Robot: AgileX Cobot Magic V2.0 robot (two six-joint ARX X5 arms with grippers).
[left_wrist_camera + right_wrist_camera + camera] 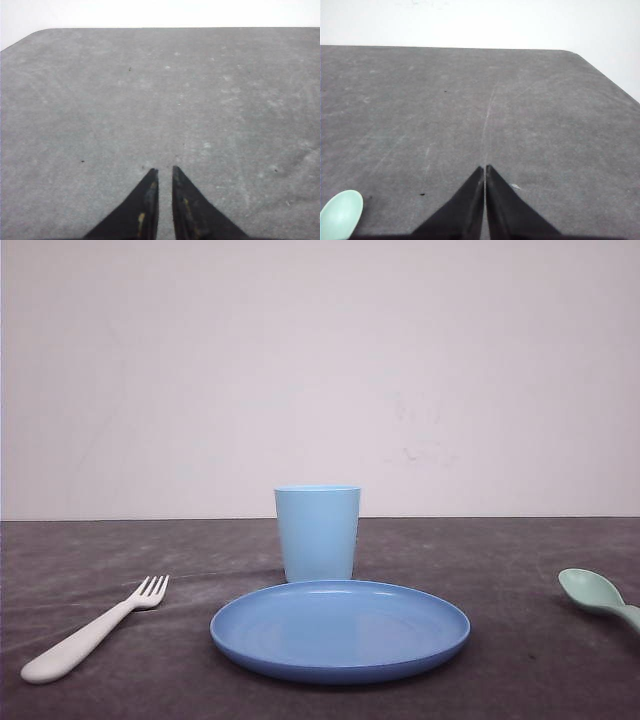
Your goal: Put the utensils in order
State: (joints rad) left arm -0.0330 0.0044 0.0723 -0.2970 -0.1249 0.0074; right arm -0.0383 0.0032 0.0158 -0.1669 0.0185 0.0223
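A white fork (95, 632) lies on the dark table at the left, tines pointing toward the far side and handle toward the front-left. A mint-green spoon (598, 595) lies at the right edge, bowl facing up, with its handle running out of view. In the right wrist view the spoon's bowl (341, 214) shows beside my right gripper (485, 167), which is shut and empty above bare table. My left gripper (165, 170) hovers over bare table with its fingers nearly together and nothing between them.
A blue round plate (340, 672) sits at the centre front, with a light blue cup (318, 532) upright just behind it. The table's rounded far corners (30, 37) (580, 55) show against a white wall.
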